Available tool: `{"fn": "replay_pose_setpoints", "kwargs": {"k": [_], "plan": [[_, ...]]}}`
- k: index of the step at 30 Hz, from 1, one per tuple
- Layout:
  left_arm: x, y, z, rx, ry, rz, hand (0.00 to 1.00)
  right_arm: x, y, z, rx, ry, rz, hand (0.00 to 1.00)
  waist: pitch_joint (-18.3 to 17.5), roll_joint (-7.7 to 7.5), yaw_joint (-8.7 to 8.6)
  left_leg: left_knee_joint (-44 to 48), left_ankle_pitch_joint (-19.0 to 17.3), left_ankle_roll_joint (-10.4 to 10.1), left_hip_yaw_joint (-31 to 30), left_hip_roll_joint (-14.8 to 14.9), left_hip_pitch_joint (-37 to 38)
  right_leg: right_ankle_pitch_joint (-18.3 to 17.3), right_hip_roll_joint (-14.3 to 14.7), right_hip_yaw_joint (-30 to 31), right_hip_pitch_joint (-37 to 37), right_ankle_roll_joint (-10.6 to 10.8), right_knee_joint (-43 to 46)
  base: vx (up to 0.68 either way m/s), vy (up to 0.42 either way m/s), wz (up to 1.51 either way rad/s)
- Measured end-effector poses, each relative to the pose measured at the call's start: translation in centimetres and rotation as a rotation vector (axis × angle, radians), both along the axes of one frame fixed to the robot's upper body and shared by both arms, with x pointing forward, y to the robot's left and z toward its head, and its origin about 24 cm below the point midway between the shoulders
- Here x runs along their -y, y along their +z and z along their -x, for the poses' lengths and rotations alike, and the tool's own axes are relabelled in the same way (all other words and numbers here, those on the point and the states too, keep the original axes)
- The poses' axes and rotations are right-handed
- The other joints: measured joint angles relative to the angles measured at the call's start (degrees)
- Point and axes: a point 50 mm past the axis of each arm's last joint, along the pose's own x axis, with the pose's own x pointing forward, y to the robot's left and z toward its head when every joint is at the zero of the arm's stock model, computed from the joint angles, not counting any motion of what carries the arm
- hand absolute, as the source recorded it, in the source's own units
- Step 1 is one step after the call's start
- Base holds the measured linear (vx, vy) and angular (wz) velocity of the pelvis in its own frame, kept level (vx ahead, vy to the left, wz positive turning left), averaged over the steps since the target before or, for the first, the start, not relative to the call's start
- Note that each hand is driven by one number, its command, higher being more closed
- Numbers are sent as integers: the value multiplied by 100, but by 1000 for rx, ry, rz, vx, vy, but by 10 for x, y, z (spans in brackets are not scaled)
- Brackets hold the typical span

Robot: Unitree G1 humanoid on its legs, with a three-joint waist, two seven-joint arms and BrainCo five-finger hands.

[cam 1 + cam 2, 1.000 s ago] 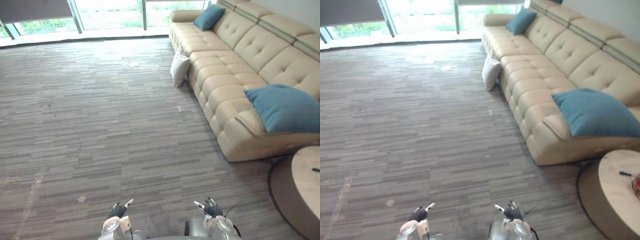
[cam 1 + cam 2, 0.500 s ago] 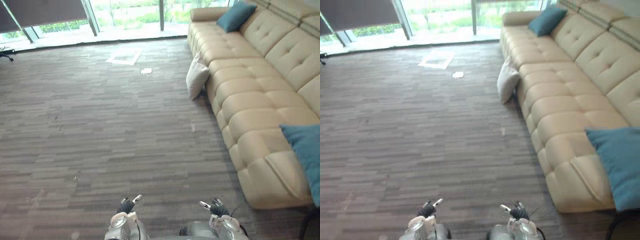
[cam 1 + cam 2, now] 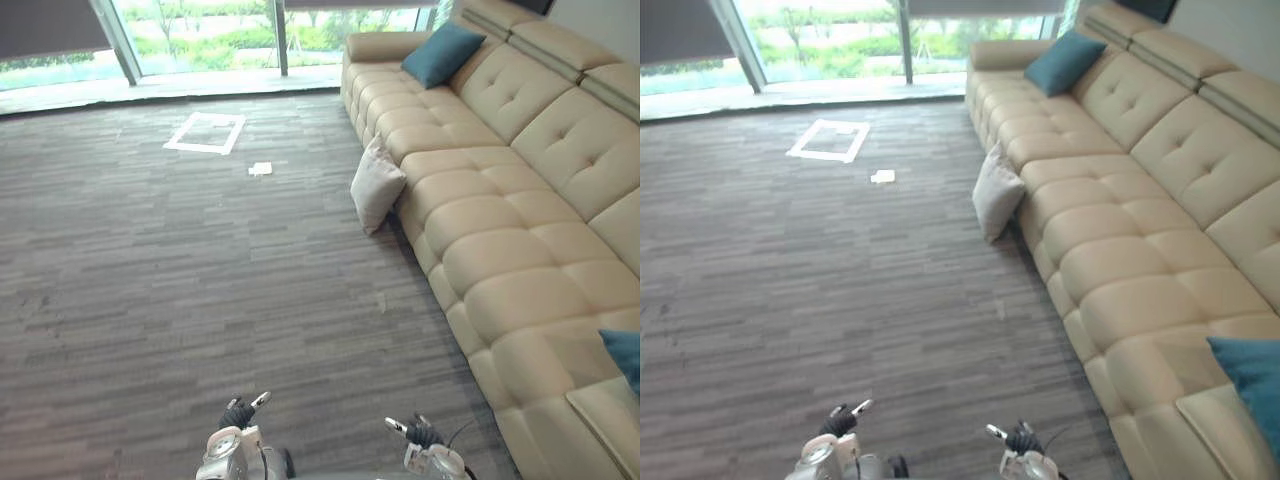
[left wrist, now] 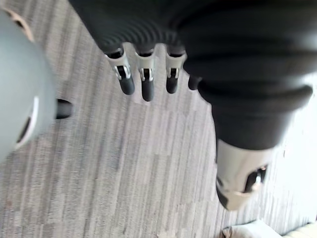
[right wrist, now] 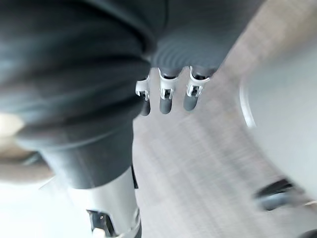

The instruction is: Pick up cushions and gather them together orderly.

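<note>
A white cushion [image 3: 377,186] stands on the carpet, leaning against the front of the long beige sofa [image 3: 500,230]. One teal cushion [image 3: 441,53] rests on the sofa's far end by the armrest. The corner of another teal cushion [image 3: 625,355] lies on the sofa's near end at the right edge. My left hand [image 3: 238,414] and right hand [image 3: 421,434] hang low at the bottom of the eye views, far from every cushion. In the wrist views the left hand's fingers [image 4: 142,83] and the right hand's fingers [image 5: 166,95] are relaxed and hold nothing.
Grey striped carpet [image 3: 200,280] spreads wide to the left of the sofa. A white taped square [image 3: 205,132] and a small white scrap [image 3: 261,169] lie on it near the windows [image 3: 200,30] at the far end.
The camera has moved: the white cushion and sofa have shifted down and nearer in the picture, and the near teal cushion has slid mostly past the right edge. Both hands stay low and empty.
</note>
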Motion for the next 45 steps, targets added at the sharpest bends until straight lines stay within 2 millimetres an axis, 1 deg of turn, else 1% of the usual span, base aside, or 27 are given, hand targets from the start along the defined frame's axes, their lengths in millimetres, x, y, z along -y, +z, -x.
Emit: {"fn": "replay_pose_setpoints", "kwargs": {"k": [1,4,6,7,8,10,12,13,15,18,20,22,23,24,25,27,28,29,30,32,34,36,38,39,40,44,45], "plan": [[2,-2,3,-15,-2,5,0,2,2,-4,21,0,8,0,18,29,-98,-208,-50,43,-39,1,295,-205,93,-276,-333,-129,-413,426,36,22],[8,-2,2,-19,-4,22,0,6,4,-7,35,-11,16,0,52,27,-170,-406,-393,-178,-232,55,741,-103,308,-622,-821,-203,-1901,489,-76,38],[14,-3,2,-23,-3,37,0,10,3,-3,22,-17,24,0,61,31,-191,-429,-746,-368,-455,57,1094,722,428,-553,-840,-398,-3019,556,-186,51],[20,-3,2,-22,-4,53,0,18,2,1,8,-25,41,0,71,142,-208,-455,-770,-305,-604,103,1268,560,497,-608,-773,-623,-2809,719,-197,35],[26,-3,2,-18,-7,71,0,26,3,-1,4,-19,65,0,36,314,-205,-229,-617,-449,-692,227,1233,285,534,-683,-759,-728,-2616,589,-164,20],[28,-3,1,-16,-9,78,0,25,5,-6,13,-12,64,0,96,441,-251,1065,-447,-725,-946,456,755,-46,603,-774,-541,-811,-2558,554,-211,20],[25,-1,-4,6,9,75,0,25,5,-7,13,-12,64,0,171,501,-245,3748,386,-1507,-1465,834,-467,-200,785,-914,131,-950,-2978,556,-208,13],[23,1,-5,19,17,73,0,24,5,-7,13,-9,63,0,193,530,-206,4450,452,-1474,-1460,933,-776,-227,886,-894,444,-995,-3223,650,-163,-37],[16,3,-8,45,41,59,0,13,5,-13,17,39,49,0,234,468,-63,5117,265,-1074,-1045,1115,-1359,-279,1035,-659,1234,-1078,-3816,523,-61,-71],[12,7,-11,82,62,49,0,-3,4,-16,20,68,19,0,233,409,-2,3942,-1,-618,-289,1225,-1976,-280,1035,-157,1931,-945,-4551,427,33,-86],[11,8,-12,93,79,50,0,-8,3,-15,10,66,4,0,231,411,117,2556,0,-598,-22,1188,-2165,-356,960,185,2246,-823,-4854,529,170,-95],[10,9,-12,97,84,47,0,-9,2,-12,-3,63,4,0,185,378,129,917,449,-670,-56,925,-2359,-532,786,332,2728,-585,-5260,640,299,-54],[10,9,-12,98,82,47,0,-9,1,-11,-6,63,6,0,177,388,129,734,583,-634,-89,881,-2387,-557,767,363,2825,-547,-5305,614,361,-54],[10,9,-13,97,74,43,0,-9,-1,-7,-27,62,3,0,67,313,212,817,1125,-379,-153,741,-2354,-599,625,547,2948,-475,-5280,663,370,-36],[4,9,-13,92,57,21,0,-12,-3,-2,-42,59,-7,0,-99,106,203,893,903,-158,-57,527,-2334,-543,387,593,2851,-386,-5015,680,360,-25],[0,7,-10,75,43,11,0,-15,-6,7,-63,52,-18,0,-164,-117,190,1110,594,12,26,269,-2120,-215,140,661,2561,101,-3947,612,304,13],[-1,7,-10,74,43,9,0,-15,-6,7,-63,52,-18,0,-150,-157,193,1090,542,50,40,195,-1999,-75,117,690,2449,188,-3535,772,371,10],[-2,7,-9,65,39,1,0,-13,-7,9,-66,51,-16,0,-110,-134,179,918,376,138,33,75,-1539,579,131,846,1825,588,-1962,606,269,2],[-2,5,-6,48,36,2,0,-13,-5,6,-51,56,-14,0,-72,-102,160,800,264,187,16,14,-1172,652,153,813,1383,674,-856,699,276,3],[2,4,-7,35,9,5,0,-9,-1,-1,-8,56,-4,0,9,19,137,531,214,267,19,-24,-527,461,228,600,661,467,135,552,163,-3],[4,2,-4,20,-4,7,0,-8,4,-8,28,58,0,0,29,115,115,83,148,269,7,-16,26,113,215,115,26,193,123,440,81,4],[5,2,-4,14,-5,9,0,-7,7,-15,53,45,0,0,87,70,-42,-353,96,262,-31,3,585,-198,209,-464,-478,-74,-732,386,-16,34],[9,2,-6,18,-9,20,0,-3,8,-16,61,21,5,0,91,88,-133,-520,-168,142,-104,85,823,-79,254,-901,-703,-118,-1842,474,-132,47],[13,2,-7,19,-26,23,0,-1,7,-15,55,14,7,0,97,26,-130,-702,-386,-140,-134,22,1079,313,287,-1084,-712,-159,-2744,596,-194,25],[17,0,-4,2,-29,34,0,5,6,-13,41,7,16,0,159,-18,-100,-769,-473,-272,-289,-68,1390,622,342,-1044,-690,-878,-2851,535,-162,6],[31,0,-7,10,-49,70,0,22,5,-9,21,-22,55,0,45,401,-280,551,-235,-565,-666,310,876,47,406,-1275,-449,-903,-2816,460,-214,14],[31,1,-9,18,-53,68,0,23,4,-6,11,-22,55,0,59,421,-312,1832,24,-993,-865,527,337,-29,494,-1288,-137,-912,-3030,422,-215,2]]}}
